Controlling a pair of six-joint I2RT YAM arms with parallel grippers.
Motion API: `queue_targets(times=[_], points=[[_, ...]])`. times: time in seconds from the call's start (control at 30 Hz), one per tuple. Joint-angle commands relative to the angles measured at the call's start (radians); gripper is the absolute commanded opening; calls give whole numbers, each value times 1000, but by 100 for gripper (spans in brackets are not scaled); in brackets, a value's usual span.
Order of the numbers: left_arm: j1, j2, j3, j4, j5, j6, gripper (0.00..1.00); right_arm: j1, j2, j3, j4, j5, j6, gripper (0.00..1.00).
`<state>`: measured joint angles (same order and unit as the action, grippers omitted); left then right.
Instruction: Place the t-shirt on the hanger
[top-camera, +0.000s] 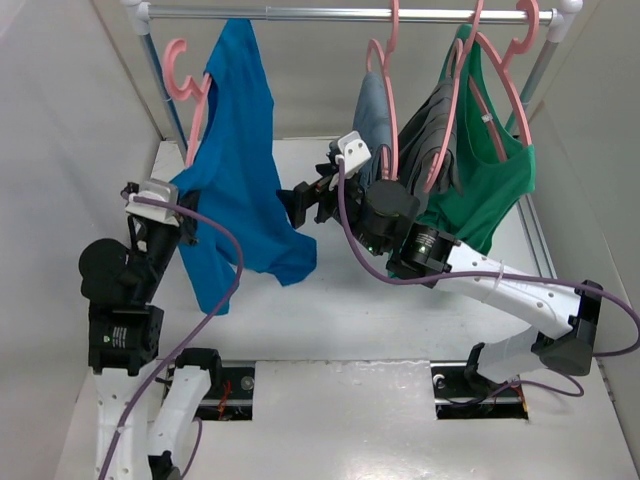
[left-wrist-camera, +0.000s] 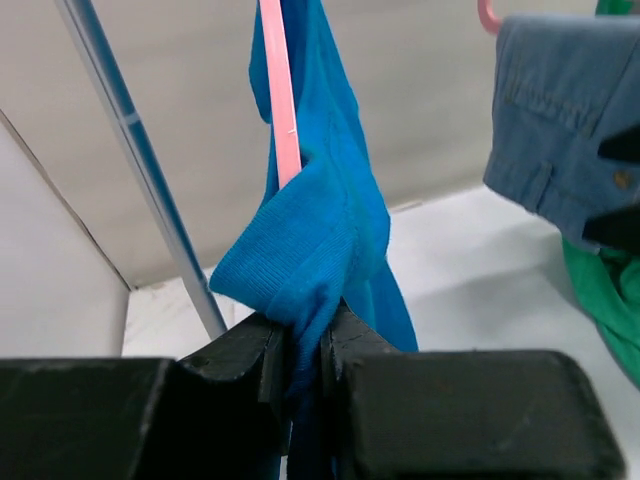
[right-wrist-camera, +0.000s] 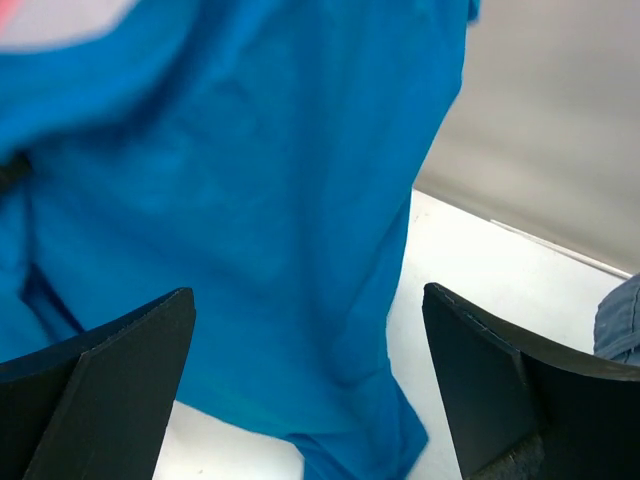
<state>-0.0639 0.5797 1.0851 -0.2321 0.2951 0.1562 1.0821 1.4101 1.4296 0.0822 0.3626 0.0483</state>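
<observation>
**T-shirt (top-camera: 235, 170) draped on hanger (top-camera: 190, 95), pinched by left end effector (left-wrist-camera: 305, 350)**

Left end effector: fingers pressed almost together, clamping a bunched, ribbed fold of royal-blue cloth. Directly above that pinch, one pink arm of the hanger running down into the fold; whether gripped along with the cloth, impossible to tell. Hook of the hanger up and slightly left of this end effector, below the silver rail (top-camera: 330, 14) and not hooked over it. Rest of the t-shirt hanging in a long twisted drape above and to the right of the pinch, lowest hem sagging toward the bench (top-camera: 340, 310) on the right.

Right end effector (top-camera: 305, 205): fingers spread wide, holding nothing. Pointed at the hanging body of the t-shirt from the right side, blue cloth filling the wrist view ahead of and between the two black fingers; touching or just short of it, unclear.

Behind and above the right end effector, on other pink hangers from the rail: a denim garment (left-wrist-camera: 560, 110), a grey garment (top-camera: 440, 130) and a green tank top (top-camera: 490, 180), all well apart from the left end effector.
</observation>
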Motion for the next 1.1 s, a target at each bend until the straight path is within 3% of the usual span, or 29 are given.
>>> queue_targets(times=[0.0, 0.17, 0.4, 0.67, 0.83, 0.87, 0.9, 1.0, 1.07], points=[[-2, 67, 101, 158, -42, 0, 0, 2, -23, 2, 39, 16, -19, 100], [-2, 228, 200, 214, -76, -69, 0, 2, -23, 12, 39, 7, -37, 100], [-2, 368, 288, 223, -131, -40, 0, 2, -88, -34, 39, 35, -47, 100], [-2, 430, 306, 258, -131, -20, 0, 2, -120, -80, 39, 45, -56, 100], [-2, 448, 306, 154, -105, -9, 0, 2, -138, -98, 39, 45, -56, 100], [-2, 434, 291, 145, -90, -9, 25, 2, -138, -109, 30, 45, -56, 100], [-2, 424, 282, 145, -90, 2, 37, 2, -138, -109, 30, 45, -65, 100], [-2, 384, 269, 134, -65, 14, 46, 2, -160, -109, -2, 45, -76, 100], [-2, 372, 282, 125, -65, 23, 62, 2, -160, -109, -33, 45, -86, 100]])
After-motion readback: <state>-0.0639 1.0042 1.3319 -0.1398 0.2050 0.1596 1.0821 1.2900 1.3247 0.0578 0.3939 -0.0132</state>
